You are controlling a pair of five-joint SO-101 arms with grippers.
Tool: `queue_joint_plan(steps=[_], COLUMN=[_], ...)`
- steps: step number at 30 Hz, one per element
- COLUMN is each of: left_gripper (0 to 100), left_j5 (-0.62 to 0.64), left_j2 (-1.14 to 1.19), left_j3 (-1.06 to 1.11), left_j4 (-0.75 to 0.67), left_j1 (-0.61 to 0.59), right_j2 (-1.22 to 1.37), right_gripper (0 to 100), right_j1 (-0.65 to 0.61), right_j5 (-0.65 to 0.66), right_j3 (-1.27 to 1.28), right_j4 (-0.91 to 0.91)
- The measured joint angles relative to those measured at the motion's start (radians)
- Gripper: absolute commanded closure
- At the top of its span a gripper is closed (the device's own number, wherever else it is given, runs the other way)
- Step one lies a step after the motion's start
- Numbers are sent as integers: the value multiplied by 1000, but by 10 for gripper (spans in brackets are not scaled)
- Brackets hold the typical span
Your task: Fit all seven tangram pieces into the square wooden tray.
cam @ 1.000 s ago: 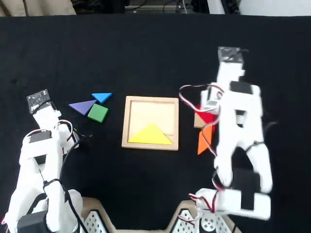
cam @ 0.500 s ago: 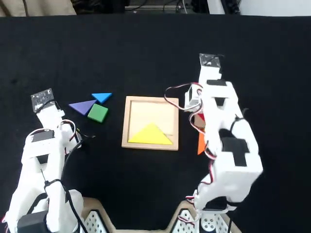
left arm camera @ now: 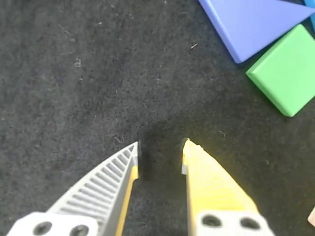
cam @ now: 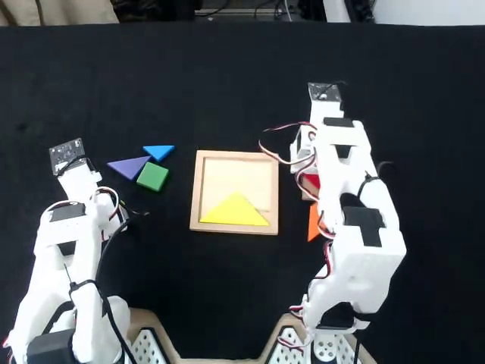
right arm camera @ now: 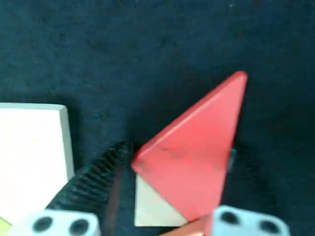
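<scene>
- Wooden tray (cam: 197, 189) sits on the bench (cam: 227, 76) in the high view, with the yellow triangle (cam: 235, 210) inside it and the green square (cam: 152, 177) to its left.
- Left wrist view: the left end effector (left arm camera: 160, 152) is slightly parted and empty, near the green square.
- Right wrist view: the right end effector (right arm camera: 179, 157) is closing on the red triangle (right arm camera: 197, 142) beside the tray.

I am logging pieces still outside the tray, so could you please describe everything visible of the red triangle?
The red triangle is a flat, smooth piece, seemingly painted wood, with faint dark scuffs. It sits over the black cloth beside the wooden tray, outside it, on the right arm's side. A pale unpainted piece shows at one edge, apparently partly under it. The right gripper sits directly over it; whether it is gripped cannot be told.
</scene>
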Motion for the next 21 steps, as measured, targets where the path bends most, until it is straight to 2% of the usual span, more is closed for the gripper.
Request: queue_joint_plan(steps=[7, 12, 15, 17, 21], left_gripper=[844, 844, 844, 844, 844], left_j5=[0, 0, 0, 0, 0], left_j2=[0, 0, 0, 0, 0], left_j3=[0, 0, 0, 0, 0], left_j4=[0, 0, 0, 0, 0], left_j1=[0, 0, 0, 0, 0], right_j2=[-9, -118, -199, -230, -252], right_gripper=[890, 890, 886, 838, 655], right_j1=[6, 0, 0, 0, 0], right_j5=[21, 28, 86, 118, 212], right_j3=[-8, -5, -5, -5, -5], right_j4=[-3, 80, 132, 169, 256])
